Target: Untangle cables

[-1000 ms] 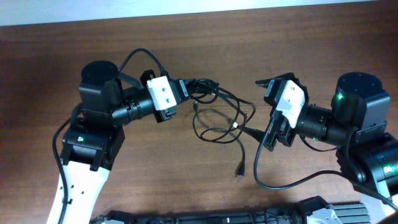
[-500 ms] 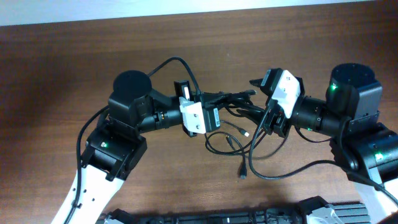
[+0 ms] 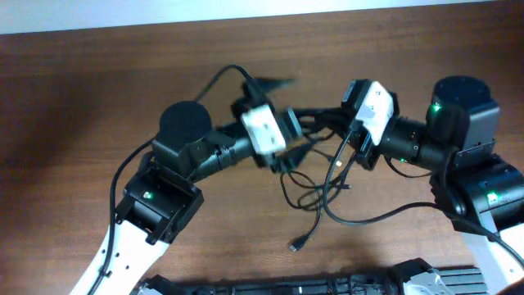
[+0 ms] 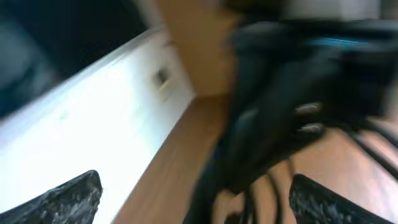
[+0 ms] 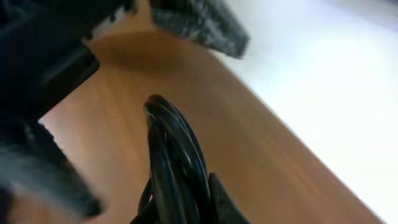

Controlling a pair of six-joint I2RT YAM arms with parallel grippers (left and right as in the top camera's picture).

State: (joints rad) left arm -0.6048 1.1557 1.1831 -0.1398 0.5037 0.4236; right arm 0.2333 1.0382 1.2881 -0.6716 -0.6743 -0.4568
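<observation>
Overhead view shows a swap of roles: a second ago the left gripper [image 3: 286, 123] was clenched on the left side of the bundle while the right gripper [image 3: 348, 111] stood spread; now the left one has let go and the right one has closed on the cables [image 3: 315, 197]. The left arm has also swung in towards the middle, so the two grippers now sit close together over the counter [image 3: 98, 82]. The knotted part is strung between them, the loose loops trail below on the wood, and a plug end [image 3: 296, 244] lies lower and further left than before. I judge this a handover: with the right side anchoring the bundle, the left is free to pick out a single strand, and nothing is separated yet. Motion blurs the left jaws from above, but the left wrist view settles it, with the fingers [image 4: 65, 196] far apart at the frame's lower corners and nothing pinched between them. Only the right wrist view shows several strands bunched together, rising from that gripper's grasp.
</observation>
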